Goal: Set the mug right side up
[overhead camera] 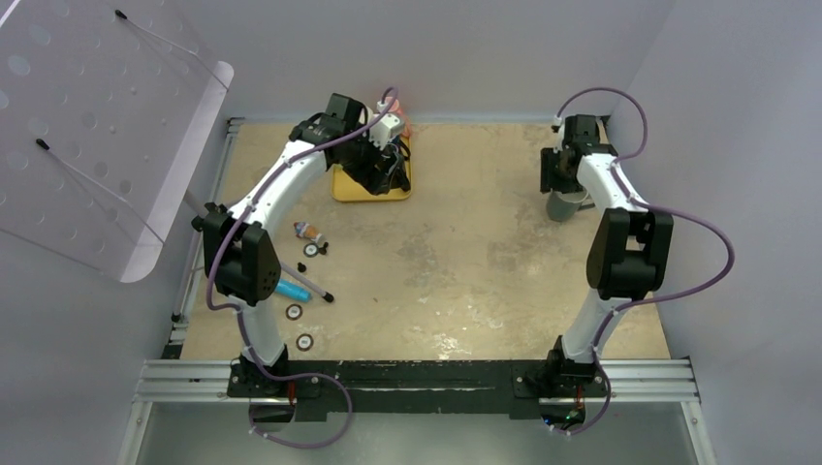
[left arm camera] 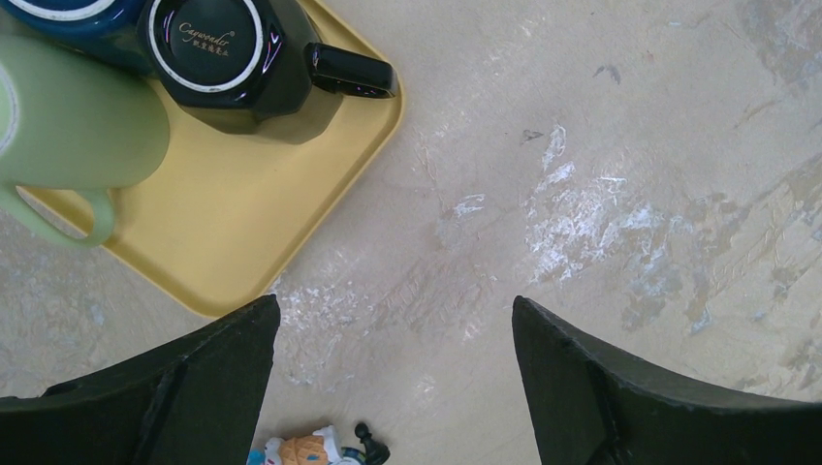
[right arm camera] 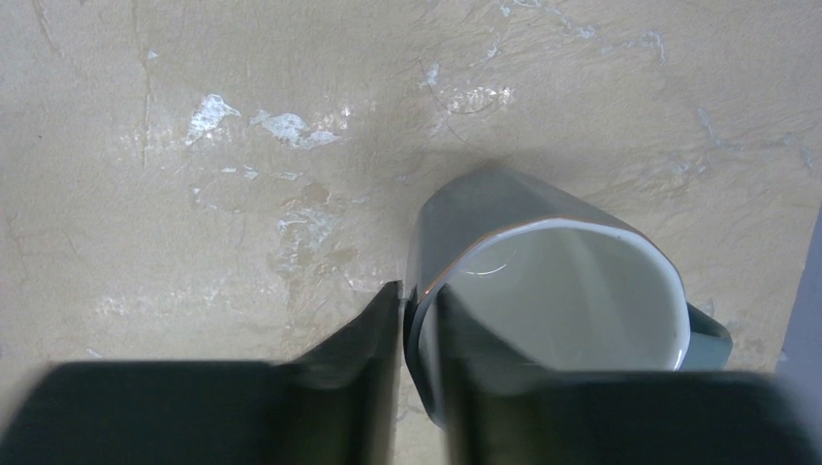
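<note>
The grey mug (right arm camera: 543, 291) with a white inside stands upright on the table, mouth up, its handle (right arm camera: 712, 339) pointing right. In the top view it is at the far right (overhead camera: 565, 203). My right gripper (right arm camera: 419, 295) straddles the mug's left wall, one finger outside and one inside the mouth, both pressed close to the rim. My left gripper (left arm camera: 395, 310) hangs open over bare table beside the yellow tray (left arm camera: 242, 232), with nothing between its fingers.
The yellow tray (overhead camera: 349, 189) at the back holds a green mug (left arm camera: 68, 116), an upside-down black mug (left arm camera: 233, 58) and a blue one (left arm camera: 68, 15). Small toys (overhead camera: 308, 232), a blue piece (overhead camera: 291, 289) and discs (overhead camera: 294, 312) lie at left. A clear perforated panel (overhead camera: 87, 126) leans over the left side.
</note>
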You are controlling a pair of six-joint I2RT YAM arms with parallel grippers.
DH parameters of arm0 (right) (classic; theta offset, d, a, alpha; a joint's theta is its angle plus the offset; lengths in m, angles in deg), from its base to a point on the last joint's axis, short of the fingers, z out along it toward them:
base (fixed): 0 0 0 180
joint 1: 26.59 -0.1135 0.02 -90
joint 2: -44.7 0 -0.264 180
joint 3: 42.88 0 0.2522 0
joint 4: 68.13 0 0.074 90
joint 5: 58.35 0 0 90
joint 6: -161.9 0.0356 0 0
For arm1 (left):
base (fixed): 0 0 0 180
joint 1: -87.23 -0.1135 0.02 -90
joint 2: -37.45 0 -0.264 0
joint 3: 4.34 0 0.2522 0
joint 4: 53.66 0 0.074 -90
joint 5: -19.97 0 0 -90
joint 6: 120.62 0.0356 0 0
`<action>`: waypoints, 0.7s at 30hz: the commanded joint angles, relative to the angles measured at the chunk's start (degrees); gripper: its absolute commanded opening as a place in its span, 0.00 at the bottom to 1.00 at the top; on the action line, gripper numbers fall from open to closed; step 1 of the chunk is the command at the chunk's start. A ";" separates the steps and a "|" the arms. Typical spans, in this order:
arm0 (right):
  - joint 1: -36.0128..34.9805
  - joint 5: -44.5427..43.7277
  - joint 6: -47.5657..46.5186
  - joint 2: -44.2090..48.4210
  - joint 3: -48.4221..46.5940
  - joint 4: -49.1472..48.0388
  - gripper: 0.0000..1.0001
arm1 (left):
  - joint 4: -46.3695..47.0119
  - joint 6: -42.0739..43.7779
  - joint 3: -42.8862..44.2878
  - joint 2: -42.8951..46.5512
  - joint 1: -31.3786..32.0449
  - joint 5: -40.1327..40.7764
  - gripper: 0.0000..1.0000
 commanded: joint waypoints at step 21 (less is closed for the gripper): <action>-6.85 7.96 2.60 25.50 15.93 -14.85 0.98 | 7.64 75.96 10.81 -18.50 8.88 11.38 0.85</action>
